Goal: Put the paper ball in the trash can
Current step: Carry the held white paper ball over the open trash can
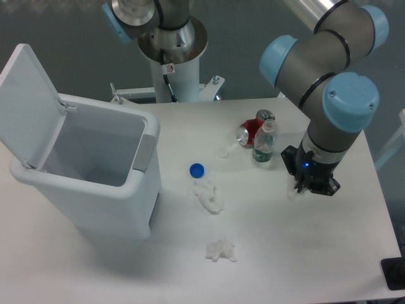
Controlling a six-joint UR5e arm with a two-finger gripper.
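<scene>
The trash can (95,190) is a large white bin at the left of the table, with its lid (28,101) hinged open and a grey panel on its right side. My gripper (304,189) points down at the table's right side, far from the bin. A small white ragged bit, the paper ball (293,192), shows at the left of the fingertips, above the table. The wrist and gripper body hide most of it. I cannot tell whether the fingers are closed on it.
A long twisted white wad (209,196) and a blue bottle cap (197,170) lie mid-table. A flat frilly white wad (220,251) lies nearer the front. A red can (252,132) and a small clear bottle (264,144) stand left of the arm.
</scene>
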